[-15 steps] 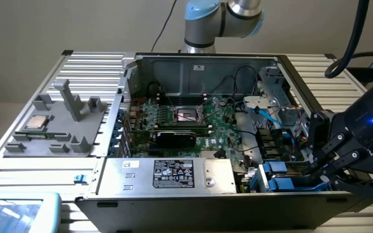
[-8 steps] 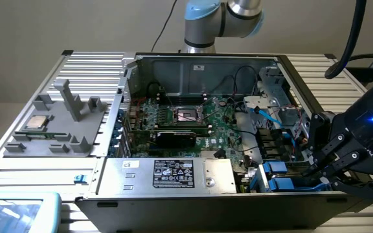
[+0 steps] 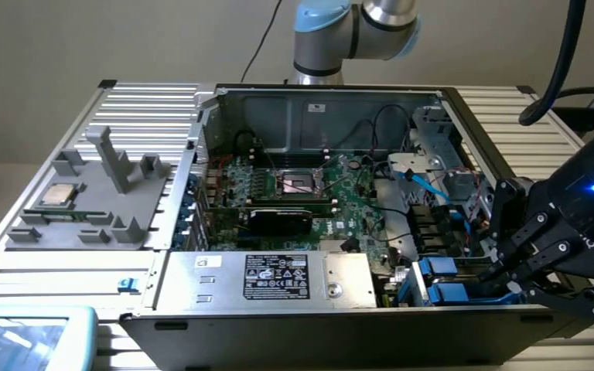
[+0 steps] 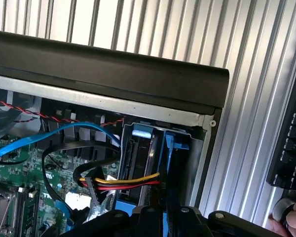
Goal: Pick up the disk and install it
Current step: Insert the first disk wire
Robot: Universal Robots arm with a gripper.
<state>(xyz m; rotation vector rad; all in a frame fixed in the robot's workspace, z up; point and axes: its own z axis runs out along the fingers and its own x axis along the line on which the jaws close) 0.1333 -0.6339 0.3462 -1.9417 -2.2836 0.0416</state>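
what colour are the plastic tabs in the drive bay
Blue; the tabs show best in the wrist view.

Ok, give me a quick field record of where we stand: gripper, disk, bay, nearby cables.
position: gripper low at the near corner of the open computer case, on the exterior view's right
grip: closed on the disk, as far as the wrist view shows
disk state: edge-on, blue carrier, standing in the drive bay
cables: yellow-red power cable reaches right up to the disk; blue data cable further off
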